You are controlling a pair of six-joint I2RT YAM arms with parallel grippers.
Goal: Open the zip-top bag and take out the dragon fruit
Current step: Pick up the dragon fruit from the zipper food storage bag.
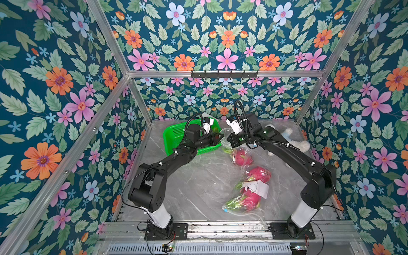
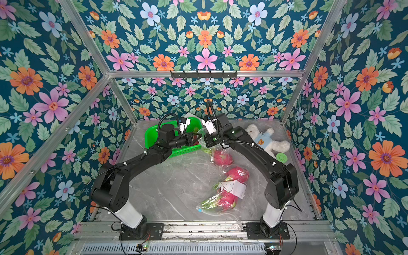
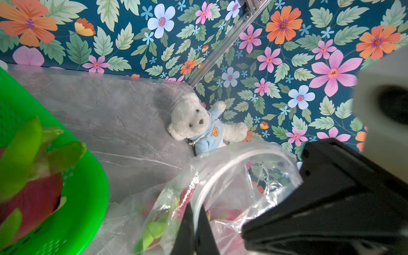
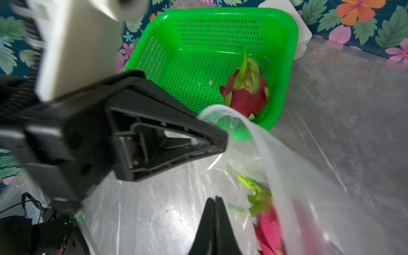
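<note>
The clear zip-top bag [image 1: 247, 210] lies on the marble table, its open mouth lifted at the far end. Both top views show three magenta dragon fruit inside it [image 1: 242, 157] [image 1: 258, 174] [image 1: 249, 198]. Another dragon fruit [image 4: 247, 92] sits in the green basket [image 1: 172, 132]. My left gripper [image 3: 196, 206] is shut on the white zip rim of the bag's mouth [image 3: 231, 176]. Opposite it, my right gripper [image 4: 214, 198] is shut on the other side of the mouth. The two grippers nearly meet beside the basket [image 1: 220, 138] [image 1: 227, 139].
A white teddy bear in a blue shirt [image 2: 262, 139] lies at the back right, with a small green disc [image 2: 281, 157] beside it. A white object [image 4: 302, 26] stands behind the basket. Flowered walls and aluminium posts enclose the table.
</note>
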